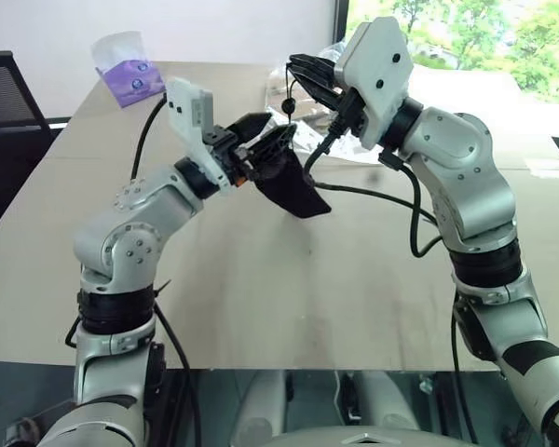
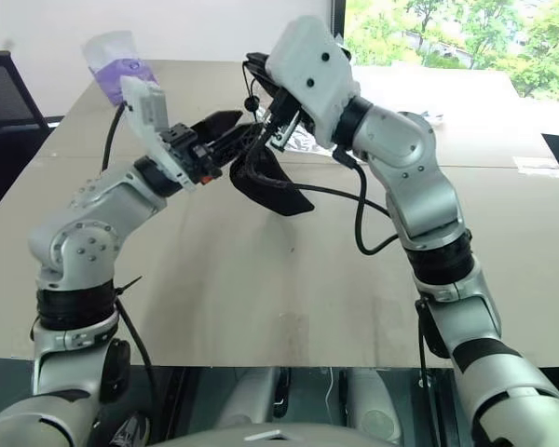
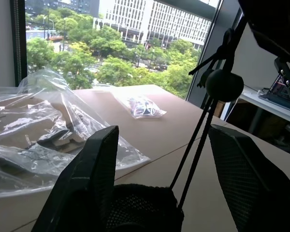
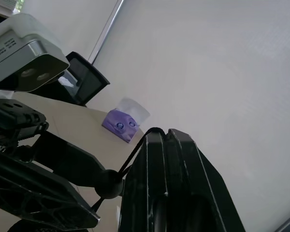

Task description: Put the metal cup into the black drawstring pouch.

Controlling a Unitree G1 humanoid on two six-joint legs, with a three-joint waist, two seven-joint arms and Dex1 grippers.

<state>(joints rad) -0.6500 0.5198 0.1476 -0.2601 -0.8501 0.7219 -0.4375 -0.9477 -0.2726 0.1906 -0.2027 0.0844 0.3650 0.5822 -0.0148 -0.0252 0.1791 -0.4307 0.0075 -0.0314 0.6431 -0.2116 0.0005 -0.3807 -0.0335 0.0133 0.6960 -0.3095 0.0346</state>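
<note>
Both arms are raised over the table (image 1: 261, 307), meeting mid-air at the black drawstring pouch (image 1: 293, 191). Right gripper (image 2: 261, 79) is clamped shut on the pouch's thin cord (image 3: 195, 145), so the pouch hangs from it. Left gripper (image 1: 261, 144) has its fingers (image 3: 87, 179) spread wide around the pouch's upper part; can't tell whether they press on it. Metal cup: can't spot it, possibly already inside, since the pouch hangs with a bulge at the bottom. A clear plastic bag (image 3: 43, 140) lies on the table behind. Step, as I read it: handling the pouch mouth, insert or close-up stage. Next move needs the left fingers to steady the pouch while the right keeps cord tension.
</note>
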